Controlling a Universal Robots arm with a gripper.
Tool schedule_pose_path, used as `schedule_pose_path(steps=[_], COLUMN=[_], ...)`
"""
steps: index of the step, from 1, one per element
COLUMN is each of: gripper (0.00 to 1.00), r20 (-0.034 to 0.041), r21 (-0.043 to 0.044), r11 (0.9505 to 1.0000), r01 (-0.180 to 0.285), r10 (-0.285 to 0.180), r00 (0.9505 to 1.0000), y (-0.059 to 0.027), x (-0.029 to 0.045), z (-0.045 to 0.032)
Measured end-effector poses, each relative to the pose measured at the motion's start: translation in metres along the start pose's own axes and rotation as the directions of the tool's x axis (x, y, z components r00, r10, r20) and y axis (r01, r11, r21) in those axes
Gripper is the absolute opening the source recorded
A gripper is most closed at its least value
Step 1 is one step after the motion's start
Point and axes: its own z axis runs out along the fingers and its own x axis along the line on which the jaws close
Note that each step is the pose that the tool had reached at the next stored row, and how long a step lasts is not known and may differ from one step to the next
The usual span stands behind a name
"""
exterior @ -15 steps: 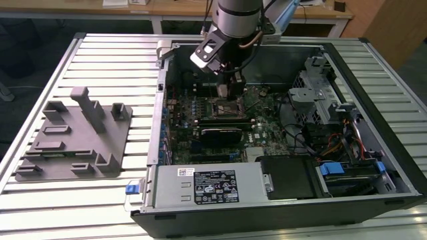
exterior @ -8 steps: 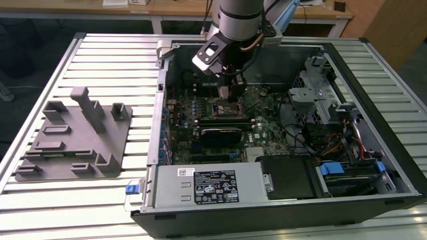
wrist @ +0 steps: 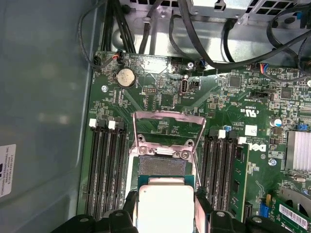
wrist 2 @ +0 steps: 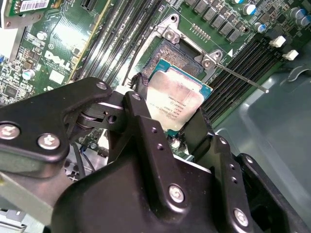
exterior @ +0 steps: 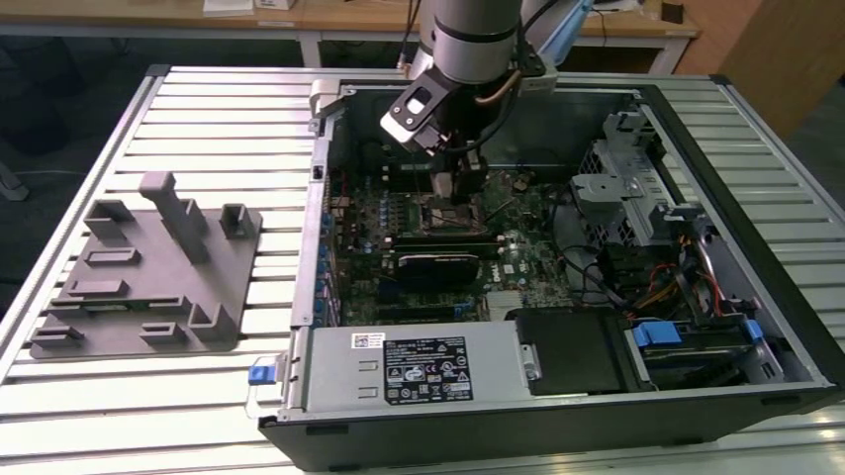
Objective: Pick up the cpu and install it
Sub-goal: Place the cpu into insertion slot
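**Exterior view.** The arm (exterior: 465, 40) is seen reaching down into an open computer case (exterior: 739, 139), which is laid flat on a slatted metal table (exterior: 225, 129). The gripper (exterior: 446, 188) is held low over the motherboard (exterior: 370, 233). A grey tray (exterior: 145, 277) with upright posts is set on the table at the exterior view's left, well apart from the case. A power supply (exterior: 410, 366) is mounted along the case's near edge.

**Second wrist view.** The cpu (wrist 2: 177, 102) is clamped by two opposite edges between the black fingers (wrist 2: 146, 126), silver top facing the camera. It is held over the CPU socket (wrist 2: 167, 53), partly overlapping the socket's contact field. Whether it touches the socket cannot be told. The thin retention lever (wrist 2: 243, 77) is swung out to one side. Memory slots (wrist 2: 121, 34) are seen beside the socket.

**First wrist view.** The fingers are closed on the cpu just at the edge of the socket. The socket's load plate (wrist: 167, 128) is raised, and the contact field is exposed. A coin cell battery (wrist: 126, 76) is noted farther off on the board.
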Motion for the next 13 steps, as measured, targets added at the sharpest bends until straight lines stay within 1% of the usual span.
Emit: schedule_pose_path(steps=[10, 12, 13], gripper=[0.55, 0.55, 0.55], r20=[0.0000, 0.0000, 0.0000], r21=[0.0000, -0.0001, 0.0000], r11=[1.0000, 1.0000, 1.0000], r01=[0.000, 0.000, 0.000], r10=[0.000, 0.000, 0.000], r00=[1.0000, 1.0000, 1.0000], y=[-0.0001, -0.0002, -0.0002], x=[-0.0001, -0.0002, -0.0002], z=[0.0022, 0.0070, 0.0071])
